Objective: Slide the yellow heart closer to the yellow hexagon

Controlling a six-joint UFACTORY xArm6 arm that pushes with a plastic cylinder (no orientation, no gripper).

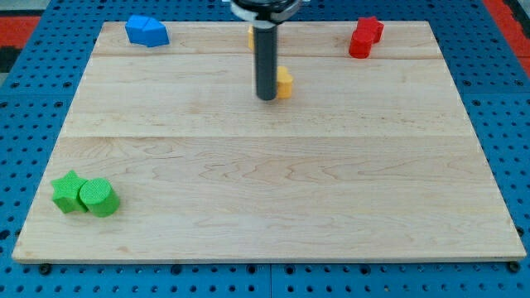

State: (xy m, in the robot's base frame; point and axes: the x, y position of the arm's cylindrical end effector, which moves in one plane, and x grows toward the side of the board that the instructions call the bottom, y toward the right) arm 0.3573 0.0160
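My tip [267, 97] is the lower end of a dark rod coming down from the view's top centre. A yellow block [285, 82] sits just right of the tip, touching or nearly touching the rod and partly hidden by it. A second yellow block [250, 36] shows only as a sliver at the rod's left edge, higher up near the board's top edge. I cannot tell which one is the heart and which the hexagon.
A blue block [146, 31] lies at the board's top left. A red block [365, 36] lies at the top right. A green star [68, 191] and a green cylinder [98, 197] sit together at the bottom left. The wooden board [273, 190] rests on a blue pegboard.
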